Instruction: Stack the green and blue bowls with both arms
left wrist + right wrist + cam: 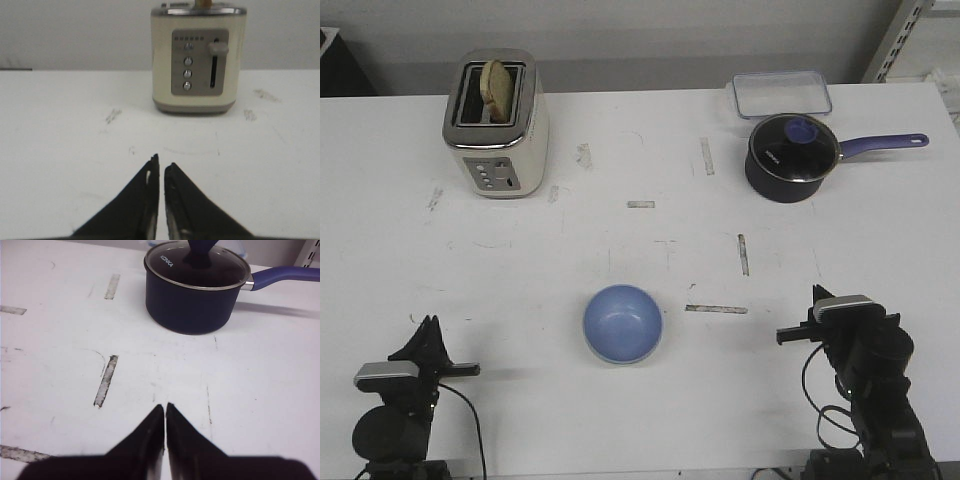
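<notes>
- The left gripper (161,167) is seen with its pointed fingers drawn together on nothing, low over the white table (640,420) at the near left corner.
- The right gripper (165,410) is likewise pressed closed and empty, at the near right.
- The blue bowl (623,323) is shown upright between the two arms, apart from both.
- A cream toaster (497,125) with bread is placed far left; a navy saucepan (792,157) and a clear container (781,95) far right.
</notes>
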### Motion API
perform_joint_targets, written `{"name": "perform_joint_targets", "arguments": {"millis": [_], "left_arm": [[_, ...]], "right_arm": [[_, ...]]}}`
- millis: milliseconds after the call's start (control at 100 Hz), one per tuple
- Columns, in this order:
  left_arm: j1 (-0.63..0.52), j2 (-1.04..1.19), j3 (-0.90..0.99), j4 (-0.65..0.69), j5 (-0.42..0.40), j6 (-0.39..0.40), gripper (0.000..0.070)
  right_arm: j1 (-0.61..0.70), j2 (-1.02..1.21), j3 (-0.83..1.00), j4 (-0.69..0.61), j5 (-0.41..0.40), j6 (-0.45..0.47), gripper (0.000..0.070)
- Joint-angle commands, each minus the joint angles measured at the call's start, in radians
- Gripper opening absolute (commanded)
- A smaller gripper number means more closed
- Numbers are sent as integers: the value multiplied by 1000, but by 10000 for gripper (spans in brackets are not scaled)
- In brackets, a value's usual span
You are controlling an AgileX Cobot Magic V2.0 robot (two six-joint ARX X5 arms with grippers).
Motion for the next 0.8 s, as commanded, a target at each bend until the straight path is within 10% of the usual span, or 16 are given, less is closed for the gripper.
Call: {"name": "perform_joint_targets", "arguments": {"millis": [0,790], "left_arm": [[1,-4,-37,47,-5,-4,2],[-1,-4,-88,97,2,-4,2]], "right_arm": [[2,5,9,13,0,13,0],[1,4,9,18,0,13,0]]}}
